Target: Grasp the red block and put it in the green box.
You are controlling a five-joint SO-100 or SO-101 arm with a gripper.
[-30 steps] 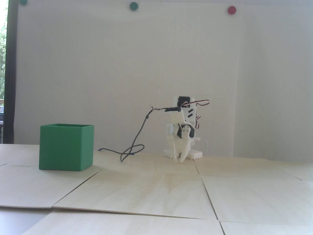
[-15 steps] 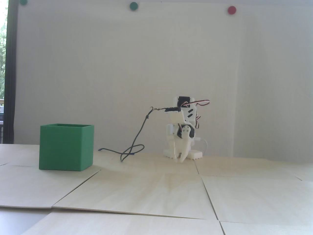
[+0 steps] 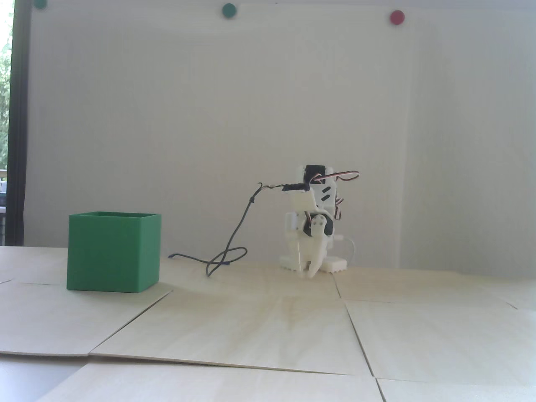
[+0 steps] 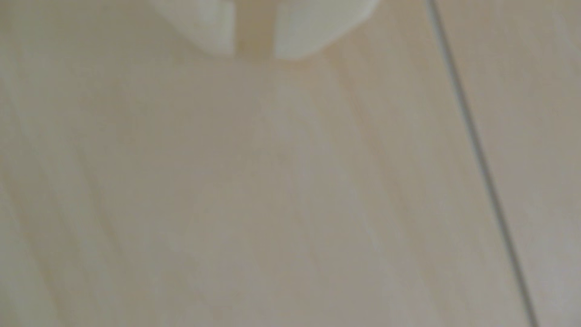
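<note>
**Arm folded low at the back of the table, box standing apart**

Fixed view: the green box (image 3: 113, 251) stands on the pale wooden table (image 3: 268, 326), its open top facing up. Taking the box as the landmark, the white arm (image 3: 312, 222) sits well to its right and farther back, close to the white wall (image 3: 209, 125). The arm is folded down, with the gripper (image 3: 306, 273) pointing at the tabletop just in front of the arm's base. A thin dark cable (image 3: 234, 234) hangs from the arm's upper part toward the box side and loops on the table between box and arm, touching neither the box nor the gripper. High on the wall above the box are two green dots (image 3: 229, 10); a red dot (image 3: 397, 17) sits far to the right of them. The red block shows nowhere here; its place cannot be told.

Wrist view: blurred. The gripper (image 4: 254, 55) enters from the top edge, its two pale fingertips (image 4: 217, 28) parted by a narrow gap through which bare wood shows; nothing lies between them. A dark seam (image 4: 481, 163) between table boards runs down the right side. Neither box nor block appears.
</note>
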